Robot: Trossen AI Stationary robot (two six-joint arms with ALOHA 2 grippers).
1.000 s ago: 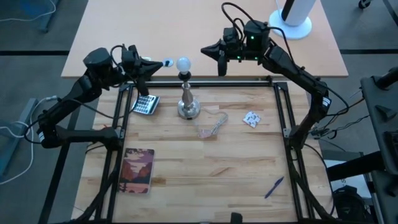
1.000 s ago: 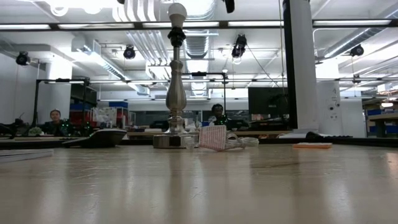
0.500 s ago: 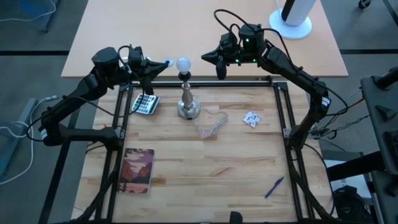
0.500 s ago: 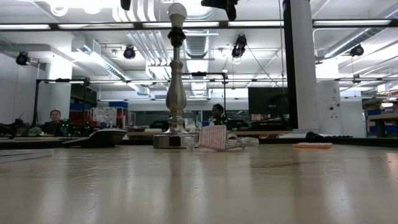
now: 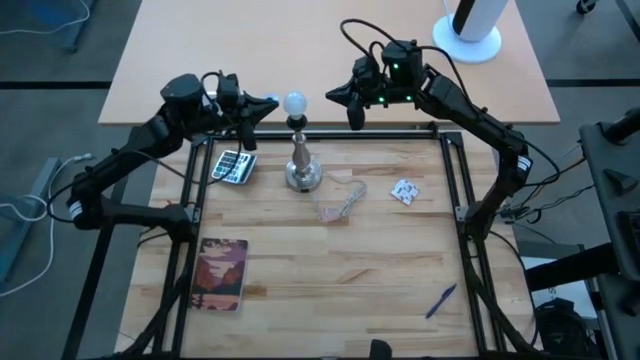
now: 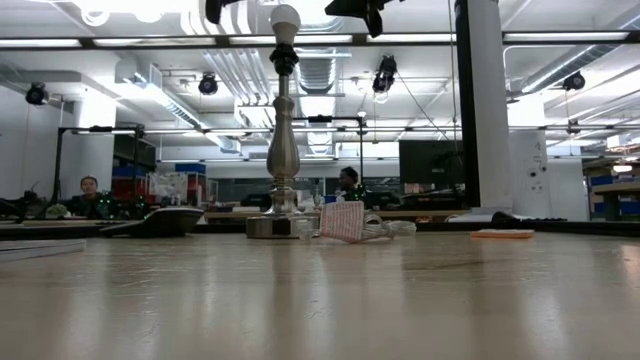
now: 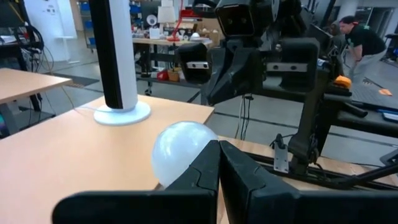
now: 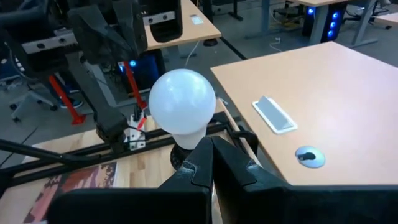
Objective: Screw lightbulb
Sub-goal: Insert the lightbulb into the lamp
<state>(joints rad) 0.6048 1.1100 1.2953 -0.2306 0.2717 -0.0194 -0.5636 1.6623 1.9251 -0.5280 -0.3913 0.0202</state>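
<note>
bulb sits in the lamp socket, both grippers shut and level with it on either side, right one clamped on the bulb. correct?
Not quite. The right gripper is shut but clear of the bulb, as the high view shows. The rest holds: the bulb sits on the lamp, and the left gripper is shut on the other side.

Left arm reaches from the left side toward the far middle of the table, its wrist raised. Left gripper (image 5: 262, 103) points to the right, fingers (image 7: 205, 171) pressed together, holding nothing. Right arm extends from the right side, elbow bent. Right gripper (image 5: 335, 93) points to the left, fingers (image 8: 202, 163) likewise closed and empty. The two grippers face each other, apart.
</note>
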